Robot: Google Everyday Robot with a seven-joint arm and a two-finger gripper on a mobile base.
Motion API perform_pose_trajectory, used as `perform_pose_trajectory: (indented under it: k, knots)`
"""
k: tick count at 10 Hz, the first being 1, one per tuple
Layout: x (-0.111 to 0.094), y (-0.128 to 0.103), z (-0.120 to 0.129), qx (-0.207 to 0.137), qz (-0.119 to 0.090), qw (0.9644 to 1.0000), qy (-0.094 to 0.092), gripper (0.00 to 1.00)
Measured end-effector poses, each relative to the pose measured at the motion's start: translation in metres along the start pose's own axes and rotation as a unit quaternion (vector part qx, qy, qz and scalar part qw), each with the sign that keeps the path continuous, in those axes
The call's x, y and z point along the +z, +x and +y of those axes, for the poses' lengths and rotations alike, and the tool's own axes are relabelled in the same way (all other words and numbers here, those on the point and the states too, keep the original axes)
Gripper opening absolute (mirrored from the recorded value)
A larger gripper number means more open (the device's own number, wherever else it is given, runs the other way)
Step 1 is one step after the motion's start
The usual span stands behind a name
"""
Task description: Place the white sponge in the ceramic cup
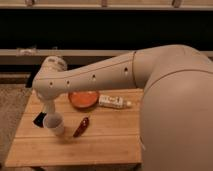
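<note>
The ceramic cup [53,125] stands upright on the left part of the wooden table [110,142]. My arm reaches in from the right, bends at a white joint [50,76] above the table's left end, and turns down. The gripper [48,108] hangs well above and behind the cup's rim, mostly hidden by the arm. The white sponge does not show in this view; I cannot tell whether it is in the gripper or in the cup.
An orange bowl [83,99] sits at the table's back middle. A white printed bottle [112,102] lies to its right. A black flat rectangle [38,119] lies left of the cup. A dark red oblong object [81,127] lies to the cup's right.
</note>
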Motion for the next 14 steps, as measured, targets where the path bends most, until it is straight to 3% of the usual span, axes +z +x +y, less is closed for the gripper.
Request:
perform_pose_trajectory:
  k: [6,9,13,14]
  knots:
    - [0.020,0.027,0.015,-0.039,0.029,0.9988,-0.002,0.01]
    - [0.033,0.035,0.014,-0.045,0.046,0.9980,0.004,0.27]
    - [0.050,0.040,0.010,-0.045,0.063,0.9969,0.014,0.69]
    - [0.051,0.039,0.007,-0.044,0.063,0.9969,0.016,0.75]
